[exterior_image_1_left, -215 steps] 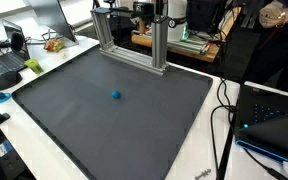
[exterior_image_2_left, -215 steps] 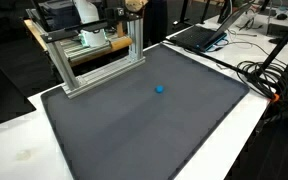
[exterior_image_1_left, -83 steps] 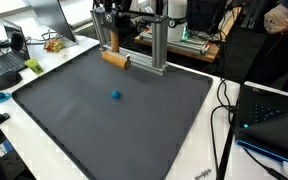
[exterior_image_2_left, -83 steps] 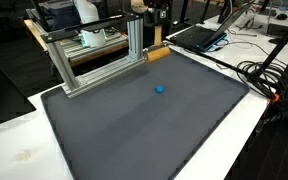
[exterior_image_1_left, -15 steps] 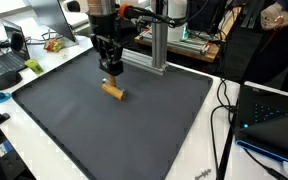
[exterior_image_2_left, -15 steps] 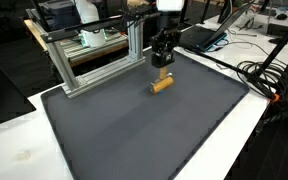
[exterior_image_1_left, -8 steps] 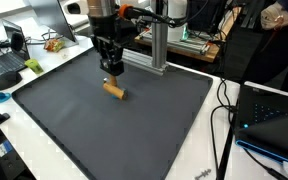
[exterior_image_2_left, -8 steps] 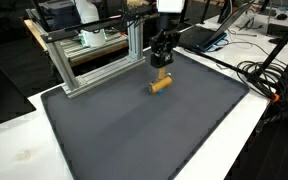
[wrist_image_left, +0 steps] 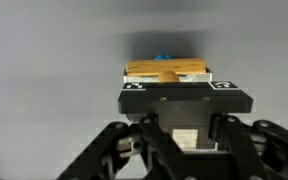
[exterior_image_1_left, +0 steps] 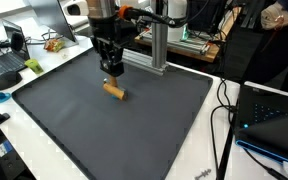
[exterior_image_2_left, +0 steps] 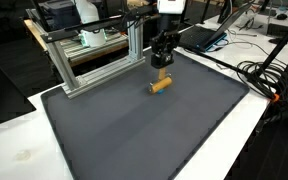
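Held in the tool [exterior_image_1_left: 110,70], wooden cylinder [exterior_image_1_left: 114,91] (blue ball [wrist_image_left: 163,58] behind it)

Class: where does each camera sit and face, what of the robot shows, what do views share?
Exterior view: raised beside the table, looking down over the dark grey mat; end effector shows.
Exterior view: raised, facing the silver metal frame; end effector shows.
Wrist view: looks down; end effector fills the bottom.
All share the tan wooden cylinder.
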You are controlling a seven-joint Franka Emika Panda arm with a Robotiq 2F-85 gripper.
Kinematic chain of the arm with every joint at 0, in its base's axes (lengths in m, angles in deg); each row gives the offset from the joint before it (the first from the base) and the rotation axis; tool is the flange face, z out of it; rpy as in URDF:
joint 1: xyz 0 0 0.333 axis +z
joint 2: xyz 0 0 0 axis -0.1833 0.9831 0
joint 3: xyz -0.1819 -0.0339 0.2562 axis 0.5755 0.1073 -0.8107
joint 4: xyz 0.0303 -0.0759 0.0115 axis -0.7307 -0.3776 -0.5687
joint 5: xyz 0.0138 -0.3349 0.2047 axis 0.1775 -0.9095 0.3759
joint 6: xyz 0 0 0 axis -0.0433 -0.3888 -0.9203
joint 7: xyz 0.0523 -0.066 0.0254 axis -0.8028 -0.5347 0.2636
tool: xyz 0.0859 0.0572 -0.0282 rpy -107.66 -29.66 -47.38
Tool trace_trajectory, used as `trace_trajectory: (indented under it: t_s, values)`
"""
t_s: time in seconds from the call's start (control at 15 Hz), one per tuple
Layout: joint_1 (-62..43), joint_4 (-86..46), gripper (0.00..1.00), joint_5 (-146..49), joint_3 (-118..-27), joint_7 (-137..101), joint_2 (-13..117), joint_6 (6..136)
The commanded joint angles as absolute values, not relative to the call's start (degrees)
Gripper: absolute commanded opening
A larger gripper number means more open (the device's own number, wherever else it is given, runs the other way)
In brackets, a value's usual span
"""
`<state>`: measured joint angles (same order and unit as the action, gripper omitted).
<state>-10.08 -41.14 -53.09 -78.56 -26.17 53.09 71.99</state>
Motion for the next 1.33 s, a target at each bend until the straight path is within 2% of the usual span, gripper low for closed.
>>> trace_trajectory:
  t_s: [0.0,0.4,1.27]
  values:
    - [-9.0,-40.0,0.22,-52.4,-77.5,-24.8,55.2,74.0]
    - [-8.9,-39.6,0.22,-52.4,-77.3,-24.9,56.1,74.2]
    - [-9.3,-37.5,0.22,-50.1,-77.6,-23.9,57.0,65.8]
